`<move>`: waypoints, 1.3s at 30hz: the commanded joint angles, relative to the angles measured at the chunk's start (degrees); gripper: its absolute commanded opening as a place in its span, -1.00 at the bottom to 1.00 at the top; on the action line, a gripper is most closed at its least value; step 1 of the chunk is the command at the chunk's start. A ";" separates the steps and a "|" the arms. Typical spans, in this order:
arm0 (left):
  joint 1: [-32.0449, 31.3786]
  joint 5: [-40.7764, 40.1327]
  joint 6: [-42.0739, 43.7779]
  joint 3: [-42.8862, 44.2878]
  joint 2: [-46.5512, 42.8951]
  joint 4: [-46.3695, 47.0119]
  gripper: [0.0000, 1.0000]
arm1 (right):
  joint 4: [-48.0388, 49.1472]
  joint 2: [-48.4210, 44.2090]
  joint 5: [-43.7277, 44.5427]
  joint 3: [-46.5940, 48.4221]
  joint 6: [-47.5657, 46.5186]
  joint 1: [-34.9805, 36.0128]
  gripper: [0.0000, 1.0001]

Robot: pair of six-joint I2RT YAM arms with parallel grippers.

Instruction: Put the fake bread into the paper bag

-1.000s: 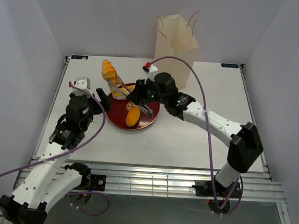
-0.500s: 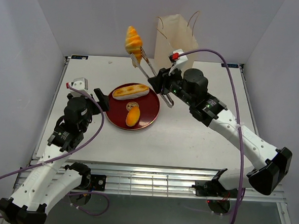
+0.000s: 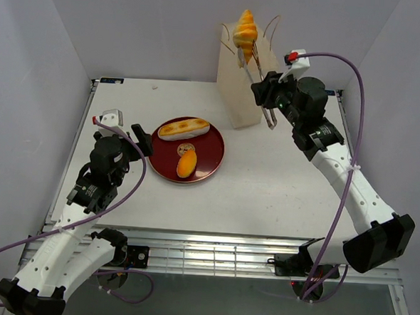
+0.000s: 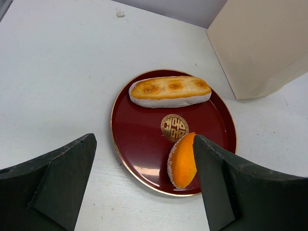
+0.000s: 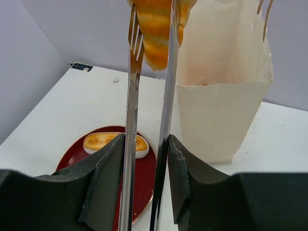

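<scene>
My right gripper (image 3: 270,91) (image 5: 144,147) is shut on thin metal tongs (image 3: 256,71) (image 5: 149,110). The tongs pinch a golden striped horn-shaped bread piece (image 3: 245,28) (image 5: 156,29) high up, over the open top of the cream paper bag (image 3: 245,77) (image 5: 226,96). A long roll (image 3: 184,128) (image 4: 170,91) and a small orange oval bread (image 3: 186,162) (image 4: 183,161) lie on the dark red plate (image 3: 210,161) (image 4: 139,144). My left gripper (image 3: 138,135) (image 4: 144,185) is open and empty, just left of the plate.
White walls close in the table (image 3: 265,196) on the left, back and right. The bag stands at the back centre, near the rear wall. The right arm reaches across the right half of the table.
My right gripper lifted the horn-shaped bread in the tongs off the plate and carried it up and right to above the bag. The left arm has not moved.
</scene>
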 commanded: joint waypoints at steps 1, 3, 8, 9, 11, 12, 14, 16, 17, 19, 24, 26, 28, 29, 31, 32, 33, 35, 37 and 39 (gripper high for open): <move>-0.02 -0.69 0.43 -0.23 -0.95 0.25 0.84 | 5.06 1.53 -4.90 5.01 0.99 -2.42 -0.12; -0.02 -0.69 0.43 -0.32 -0.86 0.17 0.84 | 5.23 2.85 -5.70 5.90 1.34 -3.40 -0.11; -0.02 -0.78 0.52 -0.32 -0.86 0.17 0.84 | 5.14 6.63 -8.17 8.88 1.34 -6.47 -0.09; -0.02 -0.78 0.52 -0.32 -0.78 0.17 0.84 | 5.23 7.07 -8.43 9.06 1.34 -6.83 -0.08; -0.02 -0.78 0.52 -0.32 -0.78 0.17 0.84 | 5.49 8.30 -8.61 9.59 0.91 -7.62 -0.07; -0.02 -0.78 0.52 -0.32 -0.78 0.17 0.84 | 5.41 8.74 -8.70 9.85 0.81 -7.88 -0.07; -0.02 -0.78 0.43 -0.32 -0.69 0.17 0.84 | 5.58 9.79 -9.57 10.29 0.46 -8.58 -0.07; -0.02 -0.61 0.52 -0.32 -0.60 0.17 0.84 | 5.58 10.50 -10.01 11.17 0.37 -9.02 -0.06; -0.02 -0.52 0.61 -0.32 -0.51 0.25 0.84 | 5.58 11.20 -10.28 11.35 0.37 -9.20 -0.05; -0.02 0.01 0.61 -0.32 -0.34 0.17 0.84 | 5.14 11.99 -11.15 11.96 0.29 -9.55 0.06; -0.02 0.62 0.78 -0.23 0.72 0.17 0.84 | 4.09 13.67 -11.69 11.97 0.55 -10.17 0.35; -0.02 0.80 0.87 -0.14 0.81 0.25 0.84 | 4.09 13.93 -11.86 12.05 0.72 -10.43 0.36; -0.02 0.80 0.87 -0.31 0.98 0.25 0.84 | 4.09 14.02 -11.86 12.49 0.81 -10.61 0.35; -0.02 0.80 0.87 -0.32 0.98 0.25 0.84 | 4.17 14.02 -11.95 12.84 0.81 -10.61 0.35; -0.02 0.80 0.87 -0.32 1.16 0.17 0.84 | 4.17 13.67 -12.30 13.28 0.81 -10.70 0.34; -0.02 0.80 0.87 -0.23 1.16 0.17 0.84 | 4.09 13.49 -12.47 13.46 0.90 -10.70 0.33; -0.02 0.80 0.87 -0.31 1.33 0.25 0.84 | 4.26 13.06 -12.65 13.46 0.90 -10.78 0.33; -0.02 0.80 0.87 -0.32 1.42 0.25 0.84 | 4.35 11.65 -13.35 13.11 0.99 -10.78 0.32; -0.02 0.80 0.96 -0.31 1.77 0.25 0.84 | 4.61 9.55 -13.97 12.67 0.99 -10.78 0.32; -0.02 0.80 1.04 -0.23 1.95 0.17 0.84 | 5.23 7.79 -14.32 11.27 0.99 -10.78 0.32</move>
